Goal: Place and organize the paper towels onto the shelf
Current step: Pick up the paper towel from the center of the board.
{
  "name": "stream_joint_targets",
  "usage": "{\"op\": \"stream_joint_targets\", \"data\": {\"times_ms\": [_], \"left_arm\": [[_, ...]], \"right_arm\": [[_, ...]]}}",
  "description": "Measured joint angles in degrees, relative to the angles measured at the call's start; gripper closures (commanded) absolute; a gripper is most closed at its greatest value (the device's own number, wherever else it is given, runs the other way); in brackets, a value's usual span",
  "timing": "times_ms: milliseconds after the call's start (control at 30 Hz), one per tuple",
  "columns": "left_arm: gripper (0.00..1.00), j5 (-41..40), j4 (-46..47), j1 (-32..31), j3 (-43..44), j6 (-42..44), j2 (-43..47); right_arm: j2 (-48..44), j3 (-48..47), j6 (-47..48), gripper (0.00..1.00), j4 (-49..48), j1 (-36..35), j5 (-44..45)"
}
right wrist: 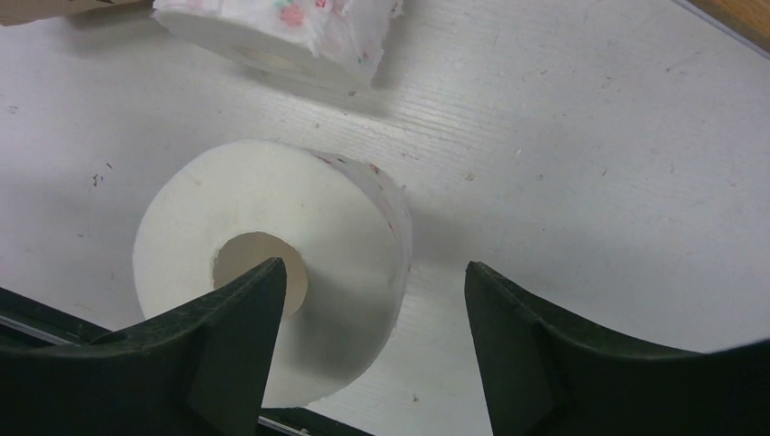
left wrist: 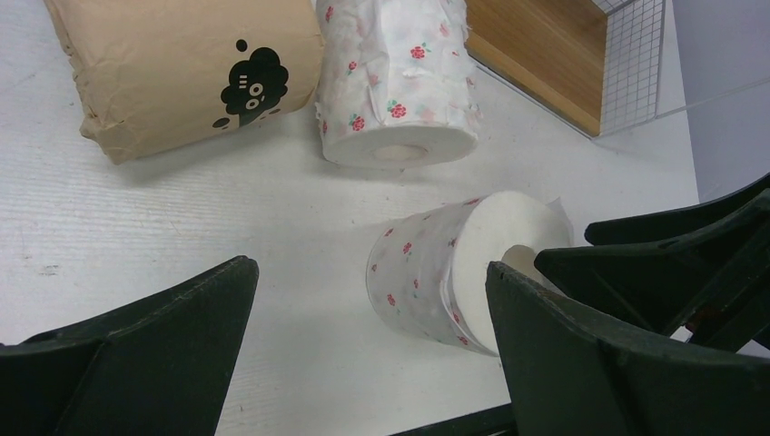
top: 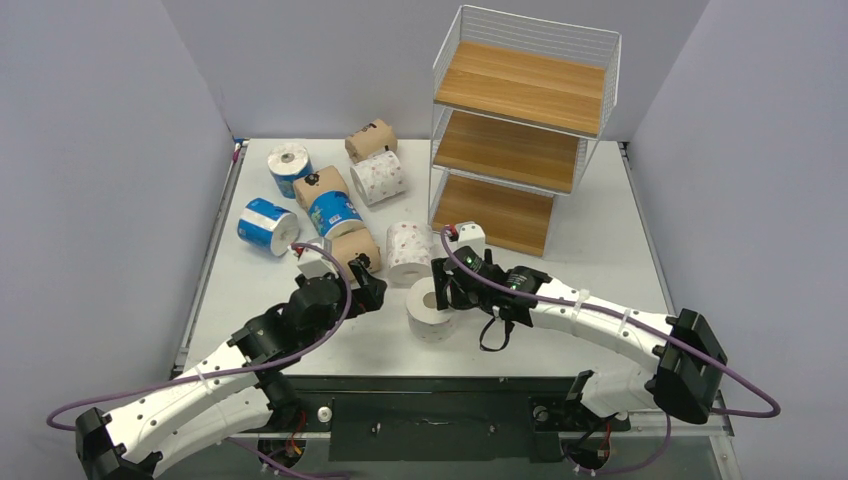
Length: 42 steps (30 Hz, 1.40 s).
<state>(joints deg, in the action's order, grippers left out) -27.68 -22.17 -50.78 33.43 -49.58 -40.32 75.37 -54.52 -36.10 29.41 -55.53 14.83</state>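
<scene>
Paper towels [top: 378, 177], short crinkly-wrapped cylinders

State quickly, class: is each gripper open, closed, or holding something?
Left gripper: open, holding nothing.
Right gripper: open at the white, pink-dotted wrapped paper towel roll, gripping nothing.

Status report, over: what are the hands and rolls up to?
Left hand open, empty. Right hand open, straddling the wall of an upright dotted roll. Shelf: no rolls yet. Second dotted roll lies close behind.
</scene>
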Motion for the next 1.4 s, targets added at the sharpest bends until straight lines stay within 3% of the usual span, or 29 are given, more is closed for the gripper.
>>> {"op": "stream_joint_targets", "data": {"times_ms": [267, 700, 867, 1100, 1400], "left_arm": [[0.04, 0.33, 0.61, 0.00, -0.31, -0.76, -0.07], [0.04, 0.76, 1.49, 0.02, -0.33, -0.83, -0.81], [0.04, 0.74, 1.53, 0.13, -0.33, -0.76, -0.81], [0.04, 0.79, 1.73, 1.81, 2.23, 1.55, -3.17], [0.04, 2.67, 7.32, 2.89, 12.26, 5.29, -11.04]], "right_arm": [[1.55, 0.44, -0.59, 0.39, -1.11, 0.11, -3.04], [1.66, 1.73, -1.03, 0.67, -2.38, 0.11, -4.02], [0.76, 1.79, -1.03, 0.69, -1.27, 0.13, -3.87], [-6.97, 0.24, -0.33, 0.69, 7.56, 2.80, -2.43], [-16.06, -15.06, 3.19, 0.69, 19.17, 10.82, 1.49]]}}
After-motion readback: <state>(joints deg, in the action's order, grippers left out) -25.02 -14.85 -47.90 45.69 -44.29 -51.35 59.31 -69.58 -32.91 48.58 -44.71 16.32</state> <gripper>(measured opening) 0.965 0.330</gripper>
